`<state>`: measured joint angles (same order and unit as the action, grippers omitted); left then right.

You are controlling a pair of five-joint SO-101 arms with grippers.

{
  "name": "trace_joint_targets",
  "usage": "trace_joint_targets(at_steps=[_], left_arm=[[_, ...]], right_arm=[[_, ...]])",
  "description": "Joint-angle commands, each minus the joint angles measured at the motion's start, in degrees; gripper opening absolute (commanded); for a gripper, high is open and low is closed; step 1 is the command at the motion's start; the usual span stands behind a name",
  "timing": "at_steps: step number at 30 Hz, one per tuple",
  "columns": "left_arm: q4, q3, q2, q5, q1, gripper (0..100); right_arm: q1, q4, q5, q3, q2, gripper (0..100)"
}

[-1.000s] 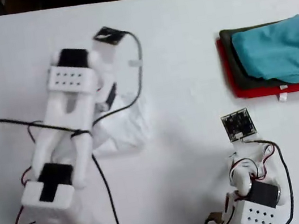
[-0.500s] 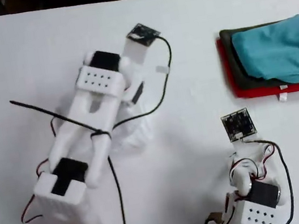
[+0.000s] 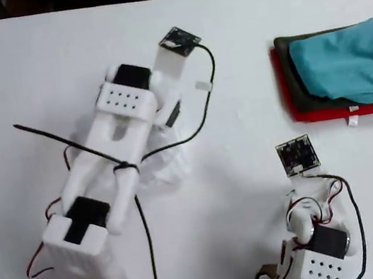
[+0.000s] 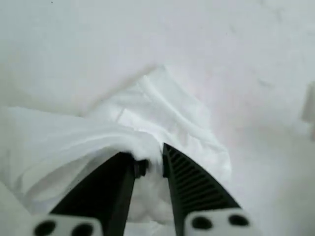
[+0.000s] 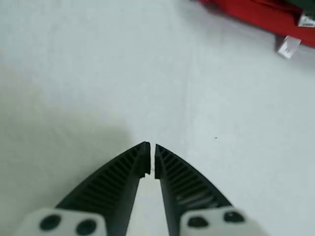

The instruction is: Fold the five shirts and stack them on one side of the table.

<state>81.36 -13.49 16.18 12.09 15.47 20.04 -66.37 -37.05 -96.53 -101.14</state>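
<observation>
A crumpled white shirt (image 3: 165, 159) lies mid-table, mostly under the left arm (image 3: 112, 145). In the left wrist view my left gripper (image 4: 150, 162) is shut on a fold of the white shirt (image 4: 162, 113), lifting its edge. At the right stands a stack of folded shirts: teal (image 3: 348, 58) on top, a dark one (image 3: 288, 72) beneath, red (image 3: 339, 112) at the bottom. My right gripper (image 5: 149, 157) is shut on nothing, hovering over bare table near the front right, with the red shirt's edge (image 5: 246, 10) and its tag beyond it.
The white table (image 3: 225, 25) has free room at the back and between the arms. Black and red cables (image 3: 139, 219) trail from the left arm over the table. The right arm's base (image 3: 319, 246) sits at the front right.
The left arm swung to the right, dragging the white shirt with it; since half a second ago it has hardly moved. The right arm kept still.
</observation>
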Motion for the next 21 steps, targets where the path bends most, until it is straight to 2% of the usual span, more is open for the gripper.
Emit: trace_joint_targets(at_steps=[1, 6, 9, 13, 17, 21], left_arm=[[1.14, -0.84, -0.97, -0.18, 0.70, 20], [6.51, -8.04, -3.96, 6.59, -2.55, 15], [12.04, -15.16, -6.07, 10.11, -8.97, 12], [17.58, -22.11, -7.65, 12.57, -24.79, 2], [20.40, -24.75, -7.74, 12.75, -42.55, 3], [20.57, -21.23, -7.74, 13.36, -54.33, 3]], right_arm=[[0.22, -0.13, 0.35, -0.53, -1.19, 2.1], [0.22, -0.13, 0.35, -0.53, -1.19, 2.1], [0.22, -0.13, 0.35, -0.53, -1.19, 2.1], [0.22, -0.22, 0.35, -0.53, -1.19, 2.1], [0.31, -0.31, 0.35, -0.44, -1.36, 2.1], [-0.57, -1.27, 2.37, 1.93, -1.19, 2.1]])
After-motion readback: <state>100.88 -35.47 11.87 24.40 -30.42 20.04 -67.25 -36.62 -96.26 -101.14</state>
